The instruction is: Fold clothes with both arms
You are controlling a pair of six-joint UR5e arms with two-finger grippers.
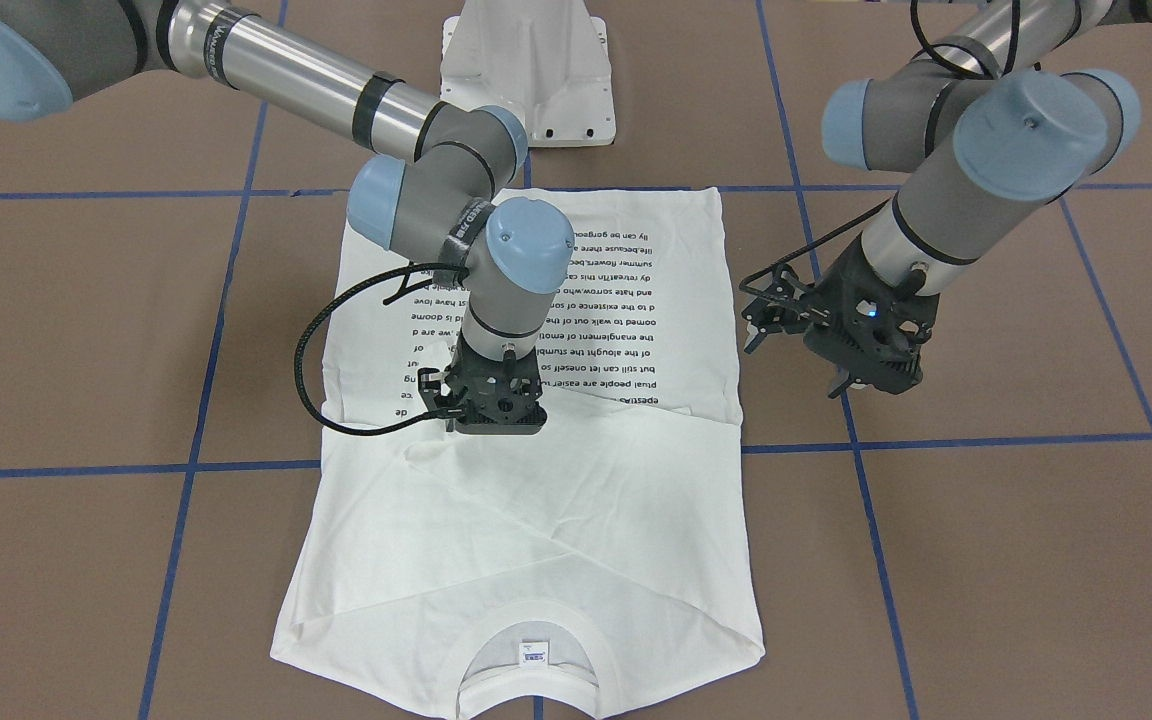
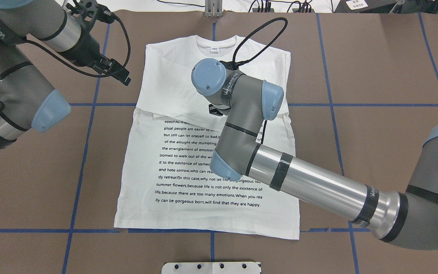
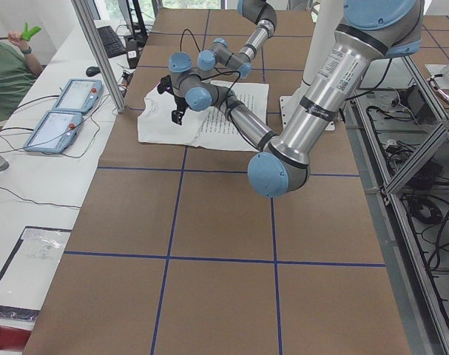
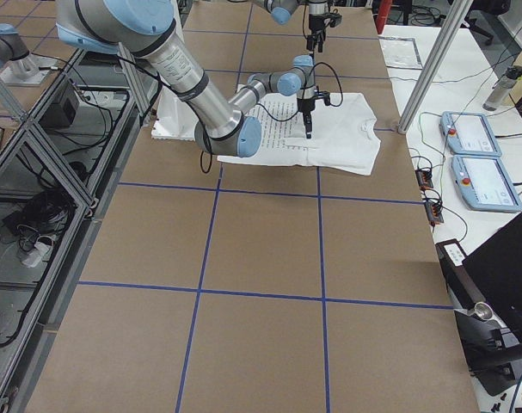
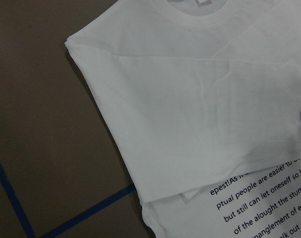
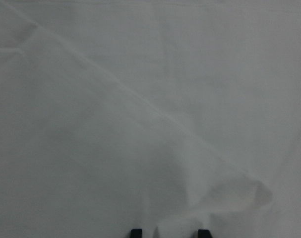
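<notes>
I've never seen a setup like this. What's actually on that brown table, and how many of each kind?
White T-shirt with black text lines: 1
Grey-and-silver jointed robot arms with light blue caps: 2 (left arm, right arm)
White metal pedestal base: 1
Total: 4

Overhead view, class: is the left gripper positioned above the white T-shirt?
No, the left gripper is off to the side of the T-shirt, over the bare brown table.
</notes>
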